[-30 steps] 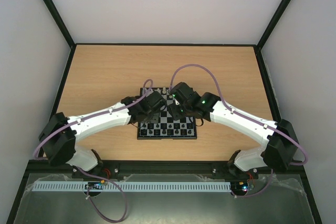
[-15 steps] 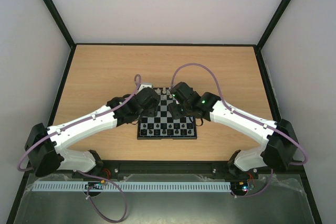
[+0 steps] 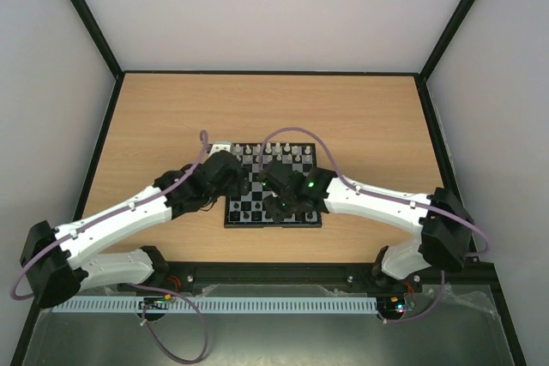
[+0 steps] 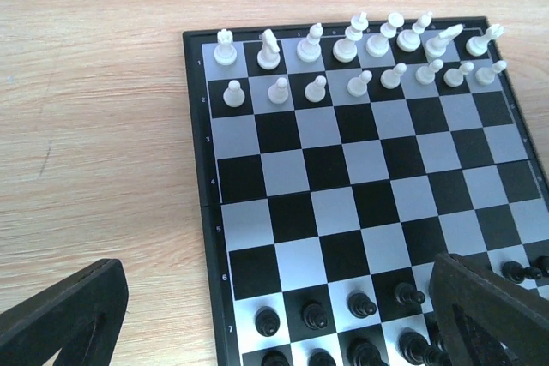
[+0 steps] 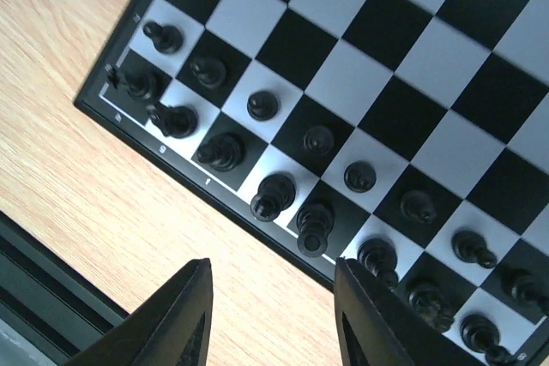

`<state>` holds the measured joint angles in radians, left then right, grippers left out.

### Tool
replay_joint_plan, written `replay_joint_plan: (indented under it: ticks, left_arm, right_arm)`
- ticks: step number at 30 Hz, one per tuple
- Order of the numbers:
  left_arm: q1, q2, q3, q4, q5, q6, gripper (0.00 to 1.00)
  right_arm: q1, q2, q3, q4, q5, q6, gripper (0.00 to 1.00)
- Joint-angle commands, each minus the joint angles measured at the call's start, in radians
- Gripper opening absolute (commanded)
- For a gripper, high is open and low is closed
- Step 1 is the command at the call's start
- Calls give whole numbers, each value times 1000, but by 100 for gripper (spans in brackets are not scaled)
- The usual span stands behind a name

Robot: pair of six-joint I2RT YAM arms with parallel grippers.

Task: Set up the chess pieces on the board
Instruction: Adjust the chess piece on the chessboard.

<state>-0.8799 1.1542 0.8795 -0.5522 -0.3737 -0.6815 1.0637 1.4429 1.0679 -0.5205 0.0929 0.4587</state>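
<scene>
The board [image 3: 244,203] lies on the wooden table in front of both arms. Cream-white chess pieces [image 4: 356,57] fill its two far rows, also seen from above as white chess pieces [image 3: 274,152]. Glossy black chess pieces [image 4: 360,304] stand in the two near rows, and the right wrist view shows these black chess pieces [image 5: 274,195] upright along the board [image 5: 360,66] edge. My left gripper [image 4: 274,315] hangs wide open above the board's near-left corner, holding nothing. My right gripper [image 5: 270,297] is open over the near edge, with nothing held between its fingers.
The wooden table [image 3: 171,126] is bounded by a black frame and pale walls on three sides. Purple cables loop above both arms over the board. The two arm bases sit at the near edge.
My left arm has drawn back leftward off the board's middle, and its jaws opened wide. My right arm shifted left and nearer, over the near black rows.
</scene>
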Motion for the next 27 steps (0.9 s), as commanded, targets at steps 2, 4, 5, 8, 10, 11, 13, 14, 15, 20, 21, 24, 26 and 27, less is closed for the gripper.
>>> replay_joint_plan:
  ticks: [2,4,5,8,10,11,13,14,15,20,21,24,26,27]
  left_arm:
    - [17,-79,-36,8,-28,-9,100]
    - [21,-89,-43,7,-26,-7,100]
    - [23,-92,-47,8,-24,-5,99]
    - [25,-99,-58,13,-20,1,99]
    - [27,-104,-63,12,-19,3,99]
    - [30,-105,-65,12,-18,6,100]
    - [34,-110,-66,11,-16,11,100]
    - [36,-112,-67,10,-15,13,99]
    - [39,-114,-68,9,-15,14,99]
    - [48,-117,-75,9,-8,21,100]
    - [50,-116,-78,11,-6,20,99]
    - [52,-114,-80,15,0,22,100]
    - [53,-113,-80,17,1,22,100]
    - [54,-110,-81,18,2,23,100]
  right_arm:
    - [43,66,-12,-89,26,51,39]
    - [52,87,-10,-98,34,61,39]
    - [54,94,-10,-98,37,67,39]
    - [55,118,-7,-102,52,83,36]
    - [55,133,-1,-102,61,88,36]
    - [56,141,4,-101,63,90,36]
    - [55,154,14,-103,65,93,36]
    - [55,161,18,-104,66,94,36]
    - [55,165,22,-106,69,95,35]
    - [55,187,26,-105,82,97,32]
    - [54,191,27,-105,86,97,32]
    - [52,196,36,-105,94,95,30]
    - [51,197,43,-105,98,94,30]
    - [49,198,45,-104,100,92,30]
